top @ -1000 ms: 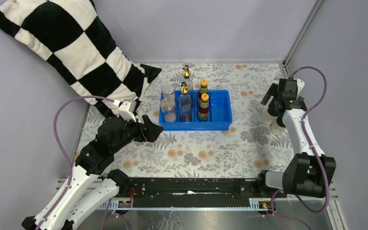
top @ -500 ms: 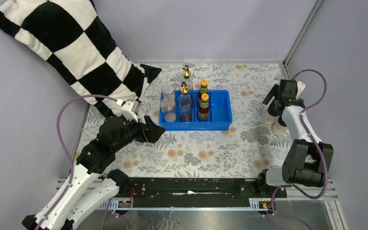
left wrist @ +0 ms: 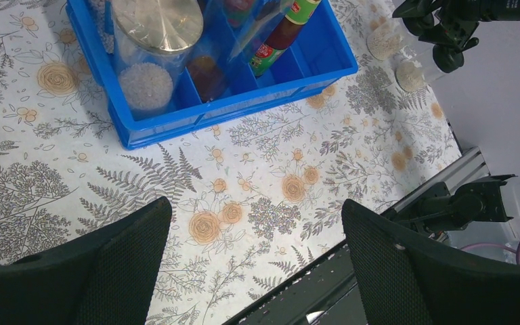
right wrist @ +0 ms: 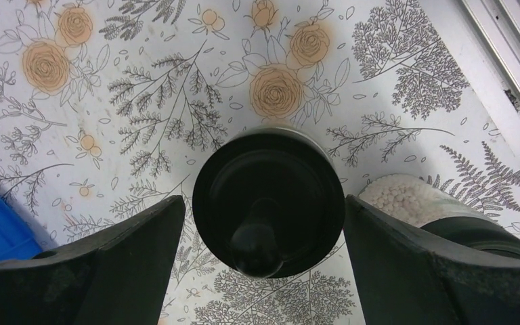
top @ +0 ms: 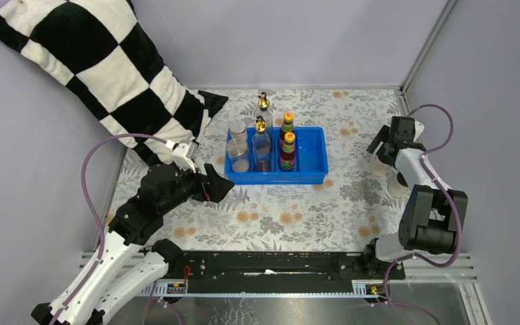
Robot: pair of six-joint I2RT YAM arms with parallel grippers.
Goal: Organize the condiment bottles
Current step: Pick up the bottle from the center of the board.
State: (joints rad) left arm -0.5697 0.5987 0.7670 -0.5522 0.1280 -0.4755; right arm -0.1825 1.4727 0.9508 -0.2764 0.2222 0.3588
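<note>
Open at right jaws, straddling a black-capped shaker point(right wrist: 268, 203), not yet pinching; second shaker point(right wrist: 406, 196) just beside, on table point(right wrist: 142, 101) well apart from blue tray point(top: 311, 152). Likely light, rigid, slick: grip body below cap. Open and empty at left jaws.

The left arm point(top: 132, 217) climbs from the lower left of the top view, elbow bent, forearm reaching toward the centre. Its left gripper point(top: 218, 188) points right with both fingers point(left wrist: 413, 271) spread wide (the gap spans the middle of the wrist view). The right arm point(top: 420, 177) folds up along the right edge of the frame. Its wrist tips over so the right gripper point(top: 381, 150) points downward, its fingers point(right wrist: 108, 271) standing apart.
</note>
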